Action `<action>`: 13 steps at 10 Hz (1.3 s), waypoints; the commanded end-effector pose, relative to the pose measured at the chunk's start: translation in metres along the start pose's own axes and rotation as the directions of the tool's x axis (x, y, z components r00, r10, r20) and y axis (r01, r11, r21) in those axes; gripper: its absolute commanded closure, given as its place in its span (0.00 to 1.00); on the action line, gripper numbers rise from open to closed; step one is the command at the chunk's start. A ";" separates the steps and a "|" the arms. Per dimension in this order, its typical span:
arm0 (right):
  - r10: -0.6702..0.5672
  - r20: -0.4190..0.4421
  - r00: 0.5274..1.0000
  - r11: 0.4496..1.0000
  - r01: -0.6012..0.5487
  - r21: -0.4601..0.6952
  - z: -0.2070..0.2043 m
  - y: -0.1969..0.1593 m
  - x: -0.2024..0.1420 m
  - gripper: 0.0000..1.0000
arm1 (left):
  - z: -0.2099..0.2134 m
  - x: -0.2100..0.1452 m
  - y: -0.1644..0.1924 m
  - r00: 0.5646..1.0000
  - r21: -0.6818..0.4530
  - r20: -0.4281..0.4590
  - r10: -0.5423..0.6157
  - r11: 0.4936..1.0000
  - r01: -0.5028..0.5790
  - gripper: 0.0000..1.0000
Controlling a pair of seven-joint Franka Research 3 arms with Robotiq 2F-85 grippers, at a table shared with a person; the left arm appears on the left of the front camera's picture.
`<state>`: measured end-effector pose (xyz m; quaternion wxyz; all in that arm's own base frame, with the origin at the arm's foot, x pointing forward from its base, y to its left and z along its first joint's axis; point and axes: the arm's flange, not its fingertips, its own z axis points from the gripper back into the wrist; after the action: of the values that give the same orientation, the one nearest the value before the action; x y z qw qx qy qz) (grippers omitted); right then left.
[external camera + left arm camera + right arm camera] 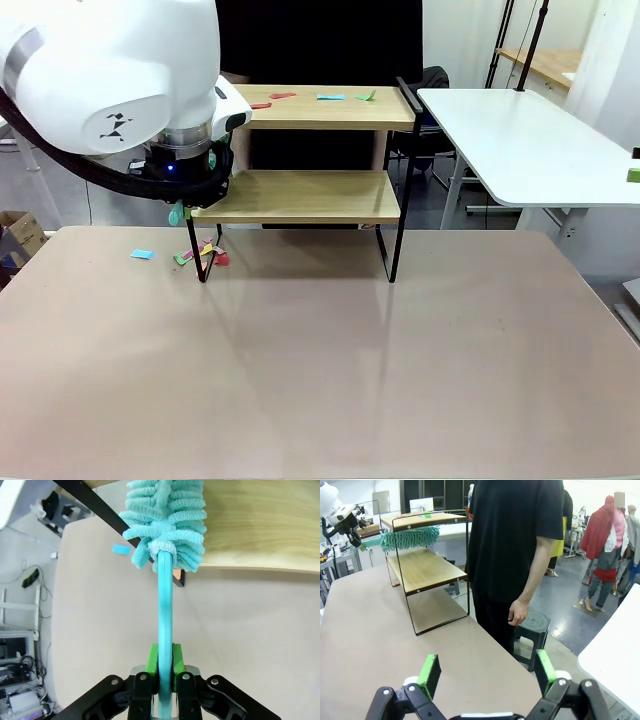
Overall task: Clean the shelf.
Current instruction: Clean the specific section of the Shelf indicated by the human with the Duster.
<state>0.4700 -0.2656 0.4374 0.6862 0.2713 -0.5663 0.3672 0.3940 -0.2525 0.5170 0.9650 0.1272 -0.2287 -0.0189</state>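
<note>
Evidently left gripper point(166, 656) clamps the soft duster point(167, 510) by its stiff handle point(165, 605); shelf point(260, 530) at twelve o'clock looks light; right gripper point(487, 671) gapes.

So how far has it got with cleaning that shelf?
The lower board looks bare, and paper scraps lie on the table by the shelf leg, perhaps swept off. The left gripper is shut on a teal duster, its head above that board. Remaining: the coloured bits on the top board.
</note>
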 end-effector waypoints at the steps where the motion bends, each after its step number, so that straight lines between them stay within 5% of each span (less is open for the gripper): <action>1: 0.006 0.004 1.000 1.000 -0.006 -0.001 -0.001 0.000 0.003 0.00 | -0.003 0.003 0.006 1.000 0.012 -0.016 0.002 1.000 -0.002 0.87; 8: 0.006 0.004 1.000 1.000 -0.006 -0.001 -0.001 0.000 0.003 0.00 | 0.003 -0.010 0.056 0.984 -0.228 0.051 -0.168 0.958 0.175 0.87; 10: 0.006 0.004 1.000 1.000 -0.006 -0.001 -0.001 0.000 0.003 0.00 | -0.001 -0.011 0.059 0.969 -0.328 0.068 -0.236 0.913 0.245 0.87; 13: 0.006 0.004 1.000 1.000 -0.006 -0.001 -0.001 0.000 0.003 0.00 | 0.000 -0.002 0.092 0.928 -0.546 0.140 -0.347 0.755 0.364 0.87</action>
<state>0.4700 -0.2657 0.4374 0.6862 0.2713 -0.5663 0.3672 0.3916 -0.1862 0.5341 0.9448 -0.0795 -0.2117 -0.2369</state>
